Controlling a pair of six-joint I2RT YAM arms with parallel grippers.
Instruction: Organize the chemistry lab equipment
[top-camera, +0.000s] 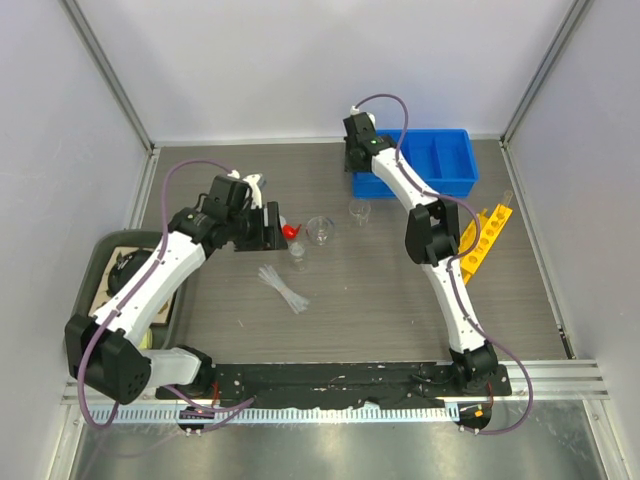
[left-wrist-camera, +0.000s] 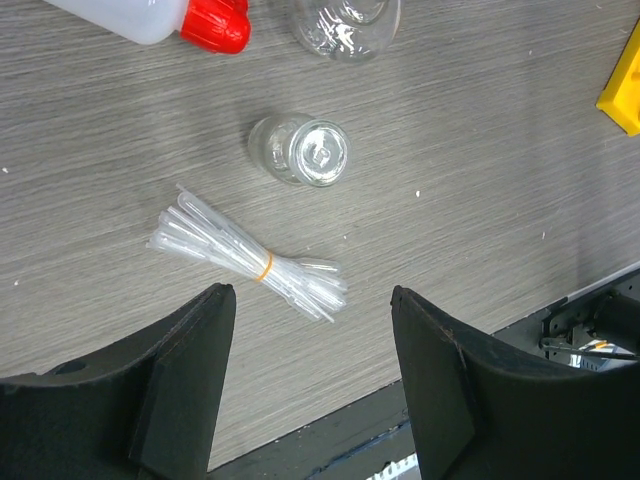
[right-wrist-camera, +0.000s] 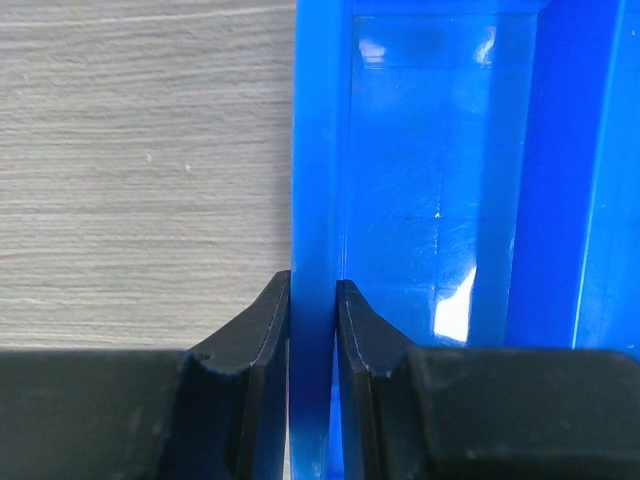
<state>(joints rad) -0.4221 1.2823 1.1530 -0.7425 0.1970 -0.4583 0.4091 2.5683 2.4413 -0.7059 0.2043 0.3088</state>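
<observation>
L gripper (left-wrist-camera: 312, 295) spread, holding nothing, above pipettes (left-wrist-camera: 250, 262), w/ small glass (left-wrist-camera: 305, 150) just beyond. Farther back, R gripper (right-wrist-camera: 313, 285) pinches the left wall of the bin (right-wrist-camera: 440, 200), which sits right of centre at the back of the table (top-camera: 400, 300). Risk: thin one-wall grip, so the bin may tilt or slip if dragged. Only R wrist cam shows the pinch; top cam doesn't.

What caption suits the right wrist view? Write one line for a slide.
The right gripper clamps a side wall of the blue bin, jaws shut on it, grey table alongside.
</observation>
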